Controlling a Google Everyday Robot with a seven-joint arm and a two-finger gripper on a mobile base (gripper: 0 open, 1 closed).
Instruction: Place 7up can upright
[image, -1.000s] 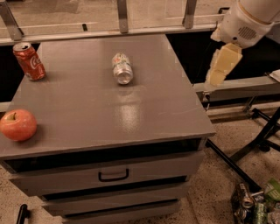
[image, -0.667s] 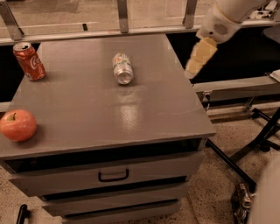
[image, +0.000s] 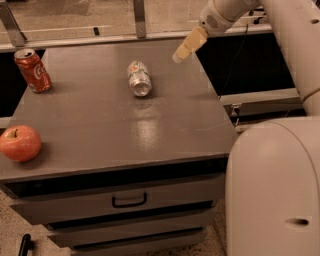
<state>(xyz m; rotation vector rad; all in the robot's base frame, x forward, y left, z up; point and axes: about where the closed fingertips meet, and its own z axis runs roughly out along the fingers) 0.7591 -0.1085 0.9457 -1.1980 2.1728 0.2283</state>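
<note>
The 7up can (image: 138, 78), silvery with faint green and red markings, lies on its side on the grey cabinet top (image: 125, 125), toward the back middle, its shiny end facing the front. My gripper (image: 187, 46) hangs above the back right part of the top, to the right of the can and a little behind it, apart from it and holding nothing.
A red cola can (image: 32, 70) stands upright at the back left corner. A red apple (image: 20, 143) sits at the front left edge. The cabinet has a drawer with a handle (image: 129, 201). My arm's large white body (image: 275, 190) fills the right side.
My gripper has moved left, from beyond the cabinet's right edge to above its back right part, closer to the 7up can. The can, cola can and apple have not moved.
</note>
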